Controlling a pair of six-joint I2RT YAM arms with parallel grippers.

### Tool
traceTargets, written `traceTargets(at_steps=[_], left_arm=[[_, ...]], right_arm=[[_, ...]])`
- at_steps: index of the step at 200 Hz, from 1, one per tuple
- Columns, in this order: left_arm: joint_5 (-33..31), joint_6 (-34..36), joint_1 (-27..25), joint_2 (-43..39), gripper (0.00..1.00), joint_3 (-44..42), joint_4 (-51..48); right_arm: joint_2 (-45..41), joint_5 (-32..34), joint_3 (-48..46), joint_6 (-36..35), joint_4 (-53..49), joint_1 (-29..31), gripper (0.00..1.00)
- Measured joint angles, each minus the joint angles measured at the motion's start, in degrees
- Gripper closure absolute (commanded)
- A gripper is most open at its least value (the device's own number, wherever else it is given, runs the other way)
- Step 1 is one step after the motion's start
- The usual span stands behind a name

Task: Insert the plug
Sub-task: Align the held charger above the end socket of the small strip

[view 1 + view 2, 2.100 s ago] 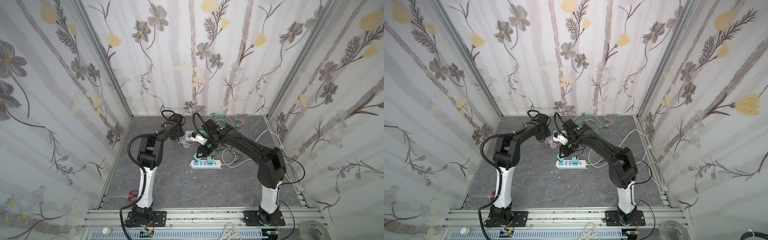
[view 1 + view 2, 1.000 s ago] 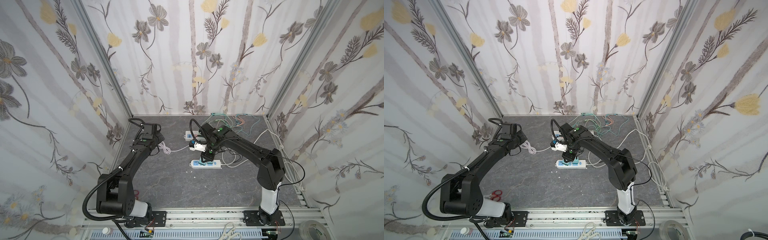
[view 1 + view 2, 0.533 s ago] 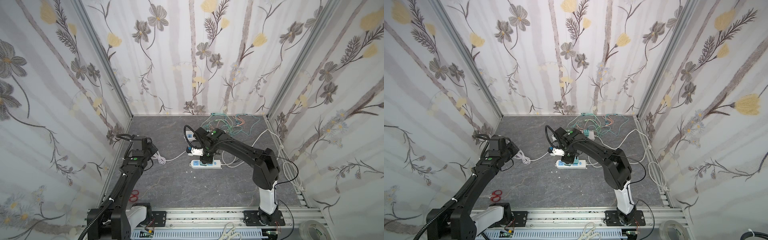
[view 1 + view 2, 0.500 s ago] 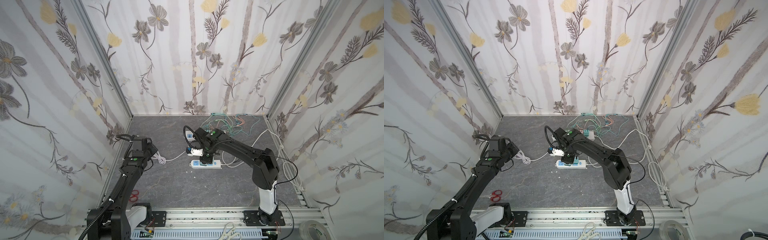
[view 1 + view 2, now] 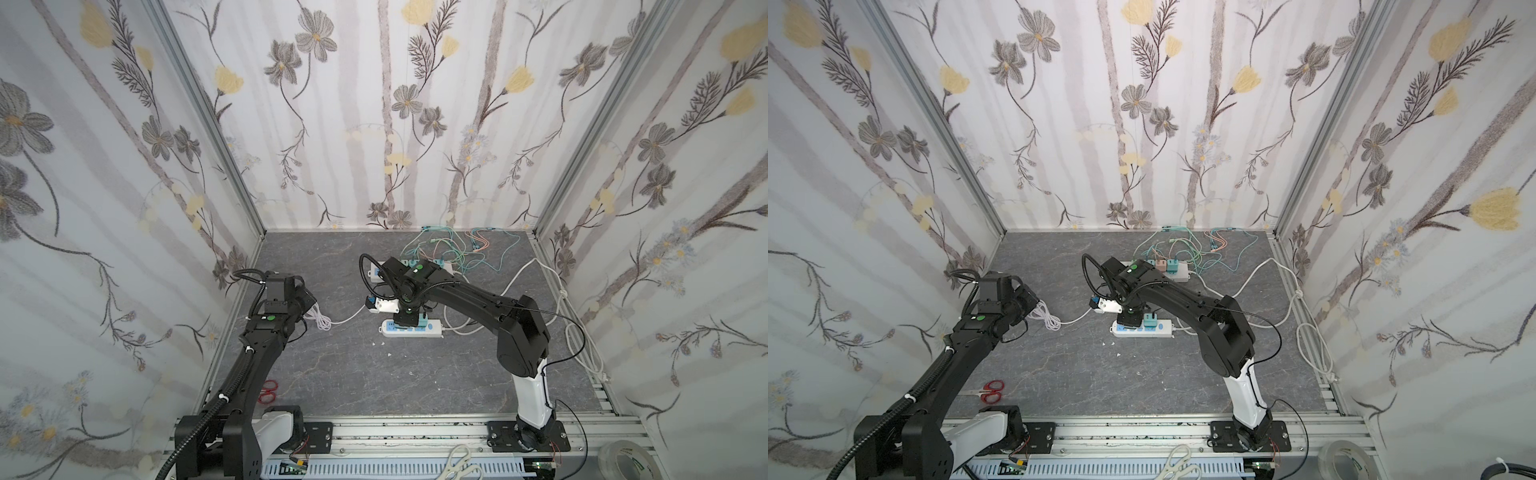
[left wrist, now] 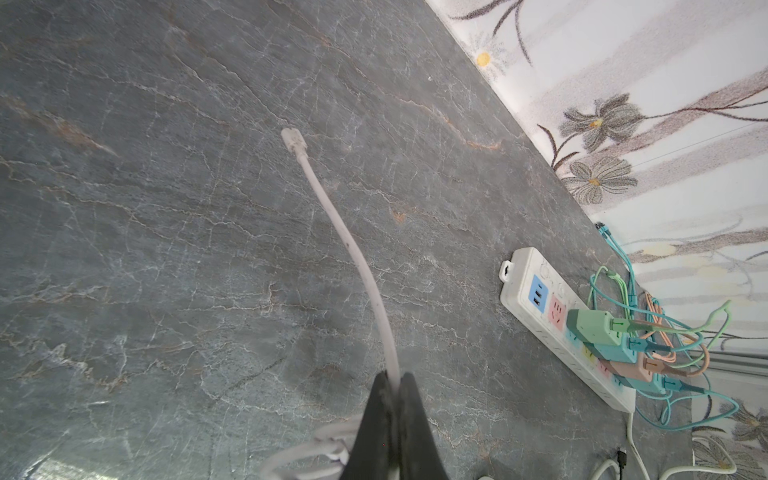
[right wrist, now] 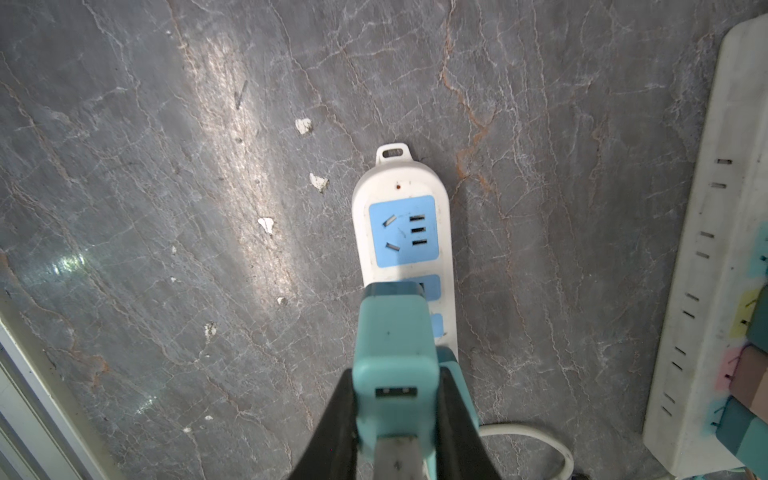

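A dark grey, pale-veined stone-look tabletop (image 5: 353,374) floors a booth of flower-patterned wallpaper walls (image 5: 374,124). Small white chips (image 7: 318,181) lie scattered on it. The right gripper (image 7: 397,386) pinches a teal block-shaped plug (image 7: 392,332) over the second blue socket of a short white power strip (image 7: 401,195) lying mid-table. Whether the pins are seated is hard to tell. Near the left wall, the left gripper (image 6: 392,386) has its jaws pressed together on a thin white cable (image 6: 353,249). A long white power strip (image 6: 519,270) lies by the back wall.
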Motion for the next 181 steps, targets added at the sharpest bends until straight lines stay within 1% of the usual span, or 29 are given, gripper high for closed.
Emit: traceTargets(at_steps=[83, 108, 181], left_arm=[[-1.0, 0.3, 0.3, -0.2, 1.00, -0.4, -0.2], [-1.6, 0.5, 0.4, -0.2, 1.00, -0.5, -0.4], [-2.2, 0.7, 0.6, 0.8, 1.00, -0.6, -0.5]], right_arm=[[2.8, -0.7, 5.0, -0.4, 0.7, 1.1, 1.00], [4.0, 0.2, 6.3, -1.0, 0.7, 1.2, 1.00], [5.4, 0.2, 7.5, -2.1, 0.7, 1.4, 1.00]])
